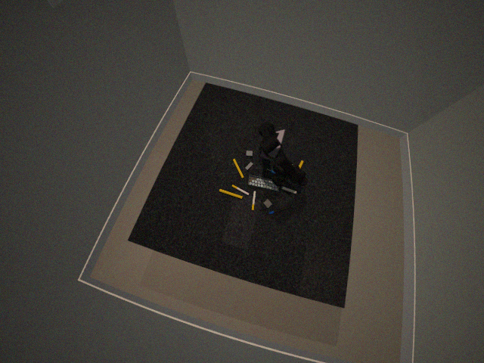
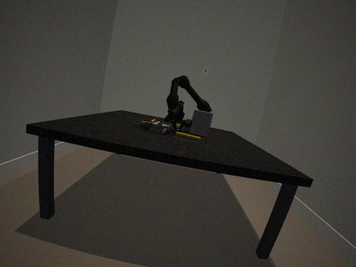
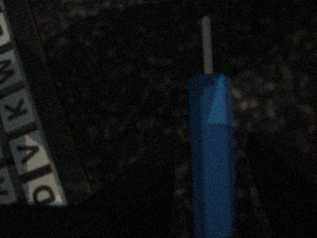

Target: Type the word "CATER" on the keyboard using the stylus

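Observation:
The blue stylus (image 1: 272, 171) (image 2: 177, 130) (image 3: 212, 149) lies on the dark desk beside the keyboard, its thin grey tip pointing up in the wrist view. My gripper (image 2: 174, 126) (image 3: 212, 169) is low over it and partly open. Its dark fingers stand on either side of the stylus, with strips of desk showing between. The keyboard (image 1: 258, 182) (image 2: 165, 124) (image 3: 17, 109) is at the left of the wrist view, where the D, V, K and W keys show. In the top view the arm hides its right part and the fingers.
A grey upright box (image 2: 201, 123) stands beside the arm. A pale cylinder (image 1: 289, 190) (image 2: 164, 130) lies at the keyboard's end. Yellow sticks (image 1: 237, 168) (image 2: 188, 136), white-and-yellow sticks (image 1: 254, 197) and small grey blocks (image 1: 268, 203) lie around. The arm's elbow (image 2: 183, 81) is high above.

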{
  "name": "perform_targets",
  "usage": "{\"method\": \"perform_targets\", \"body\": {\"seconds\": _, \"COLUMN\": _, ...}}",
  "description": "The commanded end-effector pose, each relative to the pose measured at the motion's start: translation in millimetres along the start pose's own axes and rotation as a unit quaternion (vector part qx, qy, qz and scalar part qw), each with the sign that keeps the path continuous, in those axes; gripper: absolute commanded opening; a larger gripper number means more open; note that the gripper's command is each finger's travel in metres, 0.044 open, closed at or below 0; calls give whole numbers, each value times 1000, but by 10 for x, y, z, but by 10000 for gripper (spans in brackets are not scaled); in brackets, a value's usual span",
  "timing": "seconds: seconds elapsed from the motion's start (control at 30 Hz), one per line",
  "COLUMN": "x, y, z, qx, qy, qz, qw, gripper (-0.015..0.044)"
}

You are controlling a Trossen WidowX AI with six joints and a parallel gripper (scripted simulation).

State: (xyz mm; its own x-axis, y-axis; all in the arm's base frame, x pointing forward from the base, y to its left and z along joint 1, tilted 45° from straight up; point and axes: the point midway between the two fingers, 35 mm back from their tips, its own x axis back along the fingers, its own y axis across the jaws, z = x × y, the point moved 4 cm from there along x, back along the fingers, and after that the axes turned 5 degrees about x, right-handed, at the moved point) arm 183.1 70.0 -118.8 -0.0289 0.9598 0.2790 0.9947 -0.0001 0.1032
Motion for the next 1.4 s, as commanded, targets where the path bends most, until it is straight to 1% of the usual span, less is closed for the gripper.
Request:
{"method": "perform_targets", "body": {"seconds": 0.0, "x": -20, "y": -9, "z": 10, "qx": 4, "qy": -3, "qz": -1, "qw": 1000, "gripper": 150}}
{"method": "perform_targets", "body": {"seconds": 0.13, "x": -3, "y": -1, "z": 1, "qx": 0, "qy": 0, "qz": 0, "qw": 1000, "gripper": 45}}
{"method": "perform_targets", "body": {"seconds": 0.37, "x": -3, "y": -1, "z": 1, "qx": 0, "qy": 0, "qz": 0, "qw": 1000, "gripper": 0}}
{"method": "perform_targets", "body": {"seconds": 0.57, "x": 60, "y": 0, "z": -30, "qx": 0, "qy": 0, "qz": 0, "qw": 1000, "gripper": 0}}
{"method": "perform_targets", "body": {"seconds": 0.8, "x": 424, "y": -23, "z": -236, "qx": 1, "qy": 1, "qz": 1, "qw": 1000, "gripper": 0}}
{"method": "perform_targets", "body": {"seconds": 0.97, "x": 436, "y": -24, "z": -243, "qx": 1, "qy": 1, "qz": 1, "qw": 1000, "gripper": 0}}
{"method": "perform_targets", "body": {"seconds": 1.07, "x": 396, "y": 12, "z": -255, "qx": 25, "qy": 2, "qz": 4, "qw": 1000, "gripper": 0}}
{"method": "perform_targets", "body": {"seconds": 1.37, "x": 395, "y": 209, "z": -397, "qx": 126, "qy": 58, "qz": 98, "qw": 985, "gripper": 0}}
